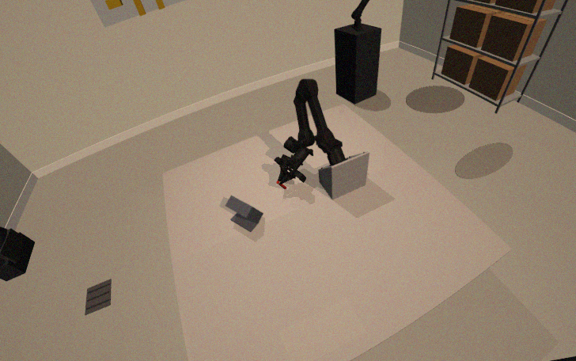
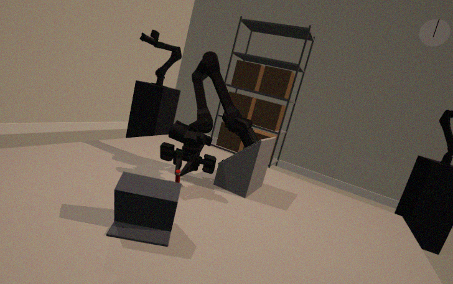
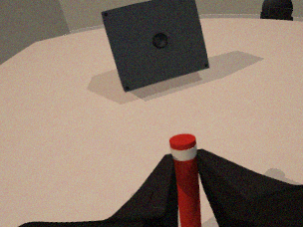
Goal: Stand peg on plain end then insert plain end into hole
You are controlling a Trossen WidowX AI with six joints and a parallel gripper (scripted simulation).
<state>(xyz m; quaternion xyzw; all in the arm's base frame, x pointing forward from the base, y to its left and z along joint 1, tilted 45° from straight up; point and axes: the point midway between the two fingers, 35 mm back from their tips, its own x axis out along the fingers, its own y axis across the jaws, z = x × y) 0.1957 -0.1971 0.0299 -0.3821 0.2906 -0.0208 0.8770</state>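
Observation:
The red peg is held near its white-banded end. It is tilted in the top view, with the banded end higher and towards the panel. I cannot tell whether its plain end touches the table. My gripper is shut on the peg, low over the table, between the arm's base and the panel. The sloped dark panel stands ahead. Its hole shows in the wrist view, and is hidden in the top and exterior views.
A grey wedge-shaped box stands in front of the arm's base, to the right of my gripper in the top and exterior views. The panel lies left of and nearer the cameras than my gripper. Shelves and black pedestals stand far behind.

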